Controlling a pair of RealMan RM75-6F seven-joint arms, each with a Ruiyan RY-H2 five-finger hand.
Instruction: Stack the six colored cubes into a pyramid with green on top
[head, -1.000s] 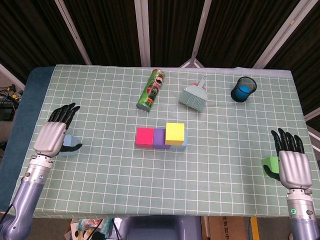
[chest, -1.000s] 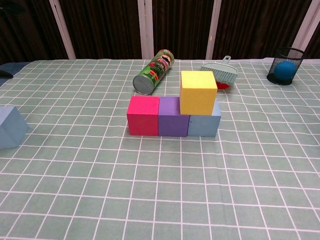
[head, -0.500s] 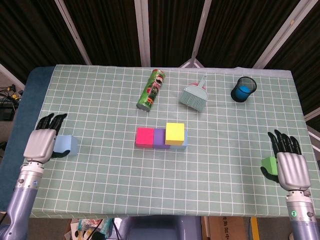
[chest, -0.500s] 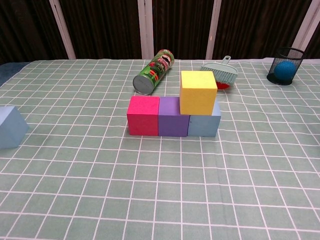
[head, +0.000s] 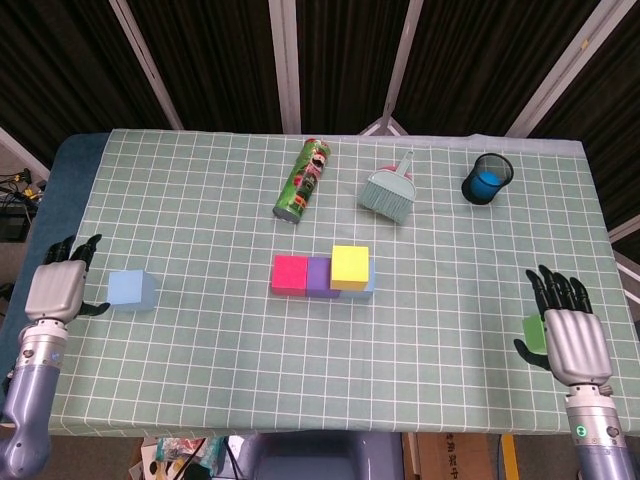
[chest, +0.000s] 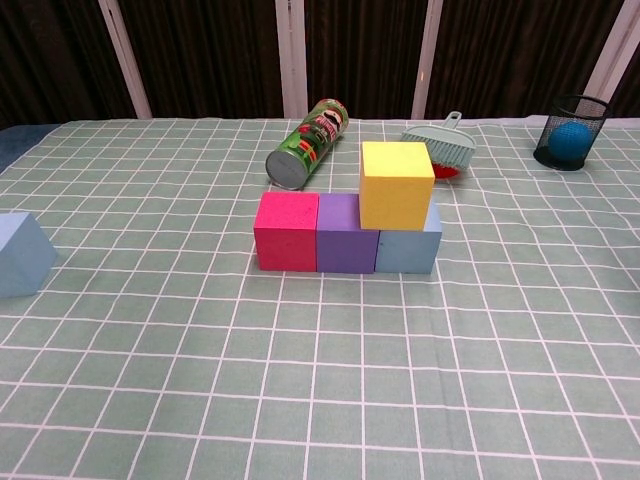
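A row of cubes stands mid-table: pink (head: 290, 274), purple (head: 318, 276) and pale blue (chest: 408, 248), with a yellow cube (head: 350, 266) on top of the pale blue one. Another light blue cube (head: 130, 289) sits alone at the left. My left hand (head: 55, 288) is to its left with fingers apart, holding nothing and clear of the cube. The green cube (head: 533, 332) lies at the right edge, partly hidden by my right hand (head: 572, 338). That hand's fingers are stretched out, the thumb lying by the cube. Neither hand shows in the chest view.
Behind the row lie a green chips can (head: 303, 179) on its side, a small hand brush (head: 389, 190), and a black mesh cup (head: 487, 178) holding a blue ball. The table's left edge is just beside my left hand.
My left hand has moved left, away from the lone light blue cube, and come lower. My right hand has shifted slightly left beside the green cube. No cube has moved.
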